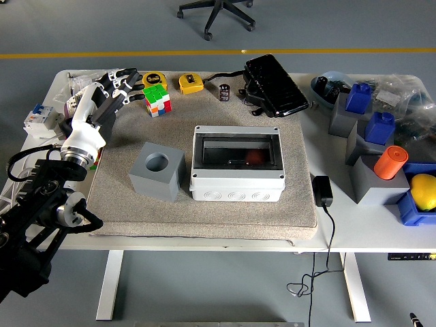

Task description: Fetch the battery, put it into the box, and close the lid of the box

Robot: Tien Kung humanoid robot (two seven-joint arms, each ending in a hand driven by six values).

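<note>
Left robot hand [112, 87] hovers over the bench's [340, 221] far-left corner, fingers spread, holding nothing, just beside the multicoloured puzzle cube [157, 99]. Small black cylindrical battery [224, 92] stands upright near the far edge, between the yellow tape measure [191, 83] and the black pouch [274, 86]. White plastic box [237, 164] sits mid-bench on the beige mat [204, 211], its clear lid appearing down.

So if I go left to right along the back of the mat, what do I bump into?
Left hand → colourful puzzle cube → yellow tape measure → small dark battery → black case.
</note>
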